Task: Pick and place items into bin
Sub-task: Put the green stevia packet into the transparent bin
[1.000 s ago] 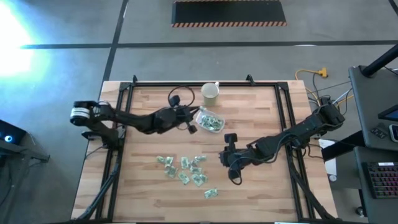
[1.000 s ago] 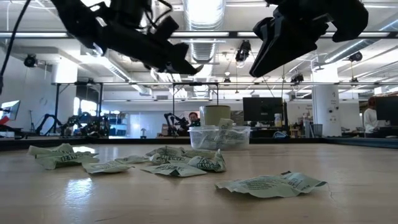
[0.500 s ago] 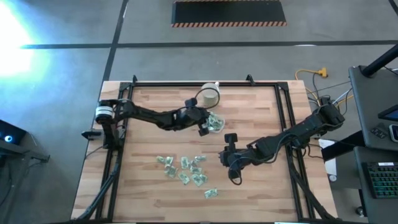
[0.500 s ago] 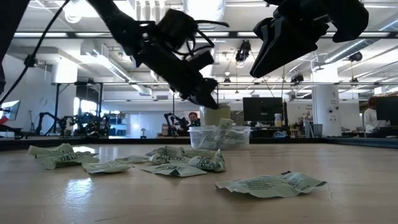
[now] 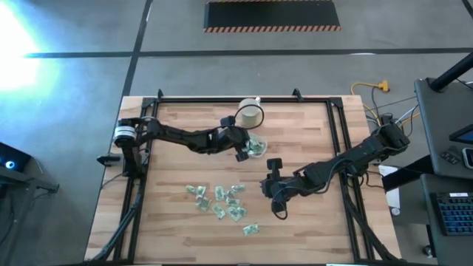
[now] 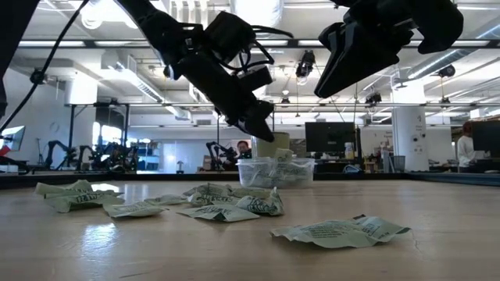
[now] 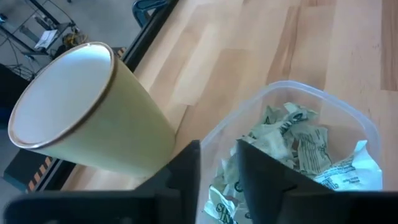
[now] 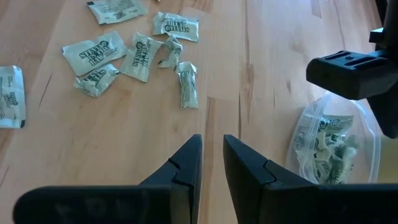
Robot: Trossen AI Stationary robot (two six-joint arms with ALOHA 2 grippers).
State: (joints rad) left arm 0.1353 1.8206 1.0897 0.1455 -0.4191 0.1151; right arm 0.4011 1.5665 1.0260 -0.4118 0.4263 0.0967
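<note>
Several pale-green-and-white packets (image 5: 222, 201) lie loose on the wooden table, near its front middle; they also show in the right wrist view (image 8: 140, 56). The clear bin (image 5: 257, 145) stands on the table behind them with several packets inside (image 7: 298, 143). My left gripper (image 5: 242, 154) hangs over the bin's left rim (image 7: 217, 134), slightly open. My right gripper (image 5: 266, 189) is shut and empty, raised above the table to the right of the loose packets. My left gripper is opening its two fingers. The fingers (image 6: 264, 131) slant down toward the table's right. They are clear of the table, above the bin.
A pale cream cup (image 5: 250, 113) stands just behind the bin, close to my left gripper (image 7: 81, 112). A black frame (image 5: 222, 100) runs along the table's far and side edges. Bare wood lies at the table's right and front left.
My left gripper has gone toward the table's right edge and down, from beside the bin's left side to over its left rim. Most of that shift came in the first half second.
</note>
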